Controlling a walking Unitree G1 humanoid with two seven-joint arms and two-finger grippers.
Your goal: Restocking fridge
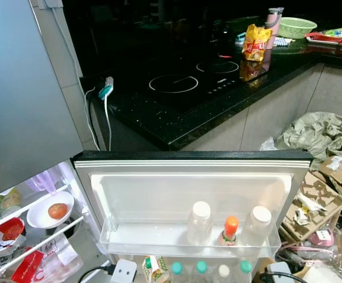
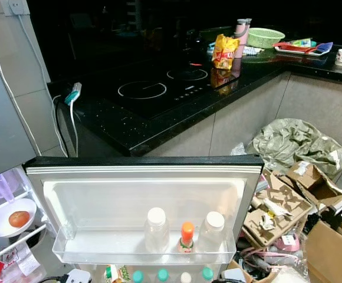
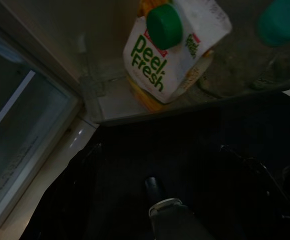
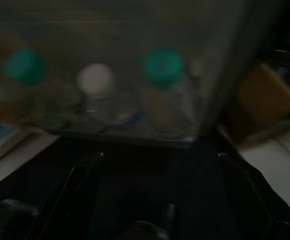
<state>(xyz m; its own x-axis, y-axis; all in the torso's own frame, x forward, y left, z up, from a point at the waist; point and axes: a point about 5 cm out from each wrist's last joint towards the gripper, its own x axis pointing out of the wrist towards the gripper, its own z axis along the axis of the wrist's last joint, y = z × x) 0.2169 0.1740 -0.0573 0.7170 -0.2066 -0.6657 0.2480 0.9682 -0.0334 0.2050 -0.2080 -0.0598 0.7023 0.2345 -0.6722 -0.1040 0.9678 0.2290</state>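
Above juice carton [image 3: 172,52], left fingers [image 3: 85,165] spread

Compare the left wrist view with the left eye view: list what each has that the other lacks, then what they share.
Left wrist view alone: the carton's readable "Peel Fresh" lettering.

Left eye view alone: the upper door shelf with two white-capped bottles and an orange-capped bottle, the plate with a tomato, the black cooktop and a snack bag.

Shared: the juice carton on the lower door shelf, beside a teal-capped bottle.

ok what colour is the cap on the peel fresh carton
Green; the juice carton cap shows best in the left wrist view.
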